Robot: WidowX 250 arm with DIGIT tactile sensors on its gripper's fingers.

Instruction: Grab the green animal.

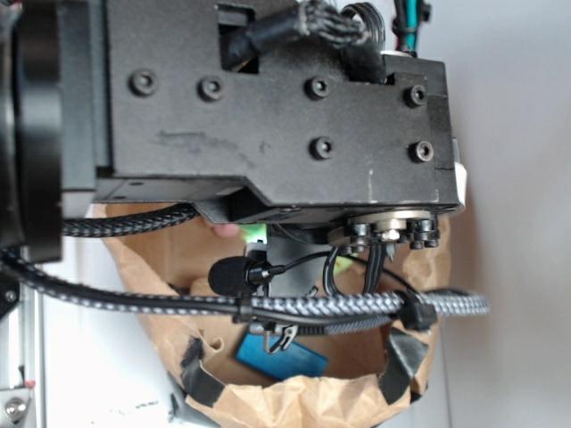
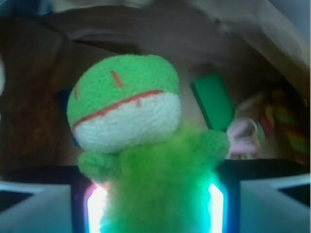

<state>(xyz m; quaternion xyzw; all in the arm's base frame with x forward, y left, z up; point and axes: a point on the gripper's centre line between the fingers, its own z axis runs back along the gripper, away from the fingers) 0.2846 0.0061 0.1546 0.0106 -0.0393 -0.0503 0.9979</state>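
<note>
While the black robot arm (image 1: 268, 107) fills most of the exterior view from nine to three o'clock, the brown paper bag (image 1: 303, 401) opens beneath it, its crumpled rim patched with black tape at seven and five o'clock. Braided cables (image 1: 339, 308) cross the bag's mouth, and a blue flat block (image 1: 284, 358) lies on the bag floor toward six o'clock.

In the wrist view the green animal (image 2: 131, 126) takes up the centre, its rounded head with a white lower half and a red line sitting toward eleven o'clock and its fuzzy lime body running down to six o'clock. The gripper (image 2: 155, 208) is clamped on that body, its lit fingers (image 2: 217, 206) pressing either side of the fuzz. A green rectangular block (image 2: 214, 99) leans behind the toy at two o'clock. A pink plush shape (image 2: 243, 136) shows blurred at three o'clock, beside a striped, colourful blur (image 2: 284, 121) too soft to identify.
</note>
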